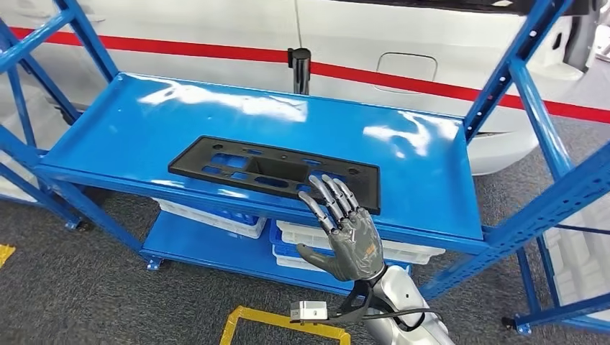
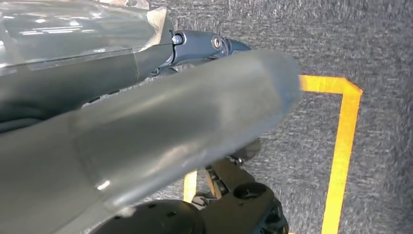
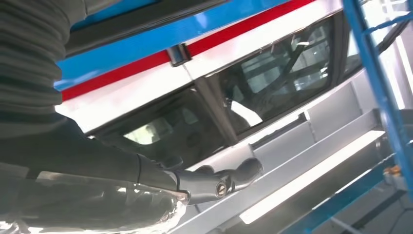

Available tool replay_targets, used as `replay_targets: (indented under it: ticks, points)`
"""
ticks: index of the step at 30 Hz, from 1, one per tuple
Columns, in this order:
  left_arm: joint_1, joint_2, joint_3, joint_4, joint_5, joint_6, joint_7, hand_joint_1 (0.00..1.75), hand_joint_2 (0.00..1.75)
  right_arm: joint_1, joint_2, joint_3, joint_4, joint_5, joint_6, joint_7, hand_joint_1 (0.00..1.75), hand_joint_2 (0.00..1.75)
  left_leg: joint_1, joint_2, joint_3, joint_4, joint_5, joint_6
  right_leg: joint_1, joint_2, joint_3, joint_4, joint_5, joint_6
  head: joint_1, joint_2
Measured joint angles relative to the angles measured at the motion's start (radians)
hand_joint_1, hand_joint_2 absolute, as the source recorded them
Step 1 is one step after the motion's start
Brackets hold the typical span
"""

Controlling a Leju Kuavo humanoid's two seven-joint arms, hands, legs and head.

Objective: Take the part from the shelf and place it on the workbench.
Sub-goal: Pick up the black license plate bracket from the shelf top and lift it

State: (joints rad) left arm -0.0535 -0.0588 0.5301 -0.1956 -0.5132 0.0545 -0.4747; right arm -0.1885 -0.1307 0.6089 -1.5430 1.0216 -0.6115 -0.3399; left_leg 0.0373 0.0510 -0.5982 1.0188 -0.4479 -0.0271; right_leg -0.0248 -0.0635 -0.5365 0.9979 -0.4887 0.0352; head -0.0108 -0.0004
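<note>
1 black part (image 1: 273,171), 1 blue shelf (image 1: 446,194), 3 white trays (image 1: 216,218), 1 robot hand (image 1: 350,237).

Black part (image 1: 273,171) lies flat on blue shelf (image 1: 431,194).

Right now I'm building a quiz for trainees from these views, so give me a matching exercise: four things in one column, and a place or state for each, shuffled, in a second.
Things:
1. black part
2. right robot hand
3. white trays
4. red stripe

Places or states:
A. runs along the white car behind the shelf
B. lies flat on the blue top shelf
C. sit on the lower shelf
D. open, fingers spread at the part's near edge

Pairs: 1-B, 2-D, 3-C, 4-A
</note>
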Motion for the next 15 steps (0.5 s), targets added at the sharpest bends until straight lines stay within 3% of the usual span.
replay_targets:
  ticks: [2,3,5,7,8,9,10,11,13,15]
  points:
    - [0.002,0.000,0.000,0.000,0.000,0.000,-0.004,0.00,0.00,0.000,0.000,0.002,0.001,-0.001,0.000,0.000,0.00,1.75,-0.009,-0.018,0.000,-0.004,0.002,0.022,0.001,-0.009,0.005,-0.002,-0.004,0.016,0.005,0.000]
    - [0.003,0.000,0.001,0.000,0.000,0.000,-0.006,0.00,0.00,0.000,0.000,0.003,0.002,-0.001,0.000,0.000,0.00,1.75,-0.011,-0.026,0.002,-0.008,0.004,0.032,-0.001,-0.002,0.000,0.011,-0.014,0.020,0.006,0.000]
    - [0.003,0.000,0.001,0.000,0.000,0.000,-0.010,0.00,0.00,0.001,-0.003,0.006,0.004,-0.002,-0.001,0.000,0.00,0.87,-0.012,-0.039,0.006,-0.014,0.009,0.049,-0.005,0.028,-0.039,0.094,-0.056,0.014,0.009,0.000]
    - [0.001,0.000,0.001,0.000,0.000,0.000,-0.010,0.00,0.00,0.005,-0.005,0.009,0.008,-0.009,-0.003,0.000,0.00,0.00,-0.017,-0.052,0.006,-0.014,0.007,0.059,-0.003,0.049,-0.111,0.228,-0.103,0.006,0.012,0.000]
    - [0.001,0.000,0.001,0.000,-0.001,0.001,-0.010,0.00,0.00,0.007,-0.006,0.011,0.011,-0.014,-0.005,0.000,0.00,0.00,-0.021,-0.060,0.008,-0.014,0.006,0.062,-0.001,0.054,-0.141,0.277,-0.114,0.008,0.012,0.000]
    - [0.001,0.000,0.001,0.000,-0.001,0.002,-0.010,0.00,0.00,0.008,-0.007,0.012,0.015,-0.021,-0.009,0.001,0.00,0.00,-0.024,-0.067,0.010,-0.014,0.005,0.064,0.001,0.057,-0.152,0.286,-0.106,0.012,0.013,0.000]
    - [0.002,0.000,0.001,0.000,-0.001,0.002,-0.010,0.00,0.00,0.009,-0.008,0.012,0.018,-0.027,-0.013,0.004,0.00,0.00,-0.027,-0.073,0.012,-0.014,0.004,0.065,0.004,0.059,-0.145,0.259,-0.085,0.018,0.013,0.000]
    - [0.002,-0.001,0.001,0.000,-0.002,0.003,-0.010,0.00,0.00,0.008,-0.007,0.012,0.021,-0.031,-0.016,0.008,0.00,0.00,-0.030,-0.079,0.015,-0.014,0.002,0.065,0.007,0.060,-0.118,0.193,-0.052,0.022,0.014,0.000]
    - [0.002,-0.002,0.001,0.000,-0.002,0.004,-0.010,0.00,0.00,0.006,-0.005,0.012,0.026,-0.035,-0.020,0.024,0.00,0.87,-0.034,-0.087,0.018,-0.013,-0.001,0.061,0.013,0.062,-0.062,0.061,0.003,0.014,0.014,0.000]
    - [0.003,-0.004,0.001,0.000,-0.005,0.006,-0.009,0.00,0.00,0.001,0.001,0.011,0.035,-0.024,-0.019,0.055,0.00,1.75,-0.037,-0.090,0.017,-0.009,-0.006,0.061,0.017,0.065,-0.037,0.006,0.025,-0.006,0.013,0.000]
